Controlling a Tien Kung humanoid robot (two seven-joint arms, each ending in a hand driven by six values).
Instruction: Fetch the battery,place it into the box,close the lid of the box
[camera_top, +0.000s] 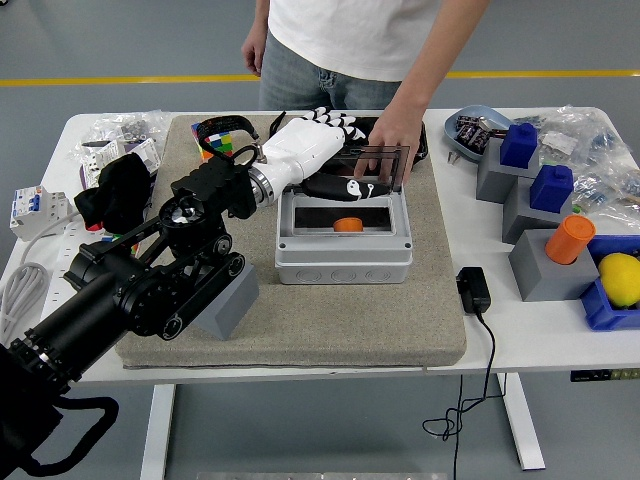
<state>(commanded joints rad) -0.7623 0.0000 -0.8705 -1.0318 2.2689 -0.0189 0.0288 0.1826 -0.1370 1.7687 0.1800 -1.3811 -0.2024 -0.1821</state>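
Note:
An orange battery lies inside the grey box at the middle of the mat. The box's smoky clear lid stands tilted over the back of the opening. My left hand, white with black fingers, rests against the lid's left part from the front, fingers relaxed and holding nothing. A person at the far side keeps one hand on the lid's top right edge. My right arm does not show.
A grey hollow block sits under my left forearm on the felt mat. A black charger lies right of the box. Grey stands with blue and orange pieces, a blue bin with a lemon and bags crowd the right side.

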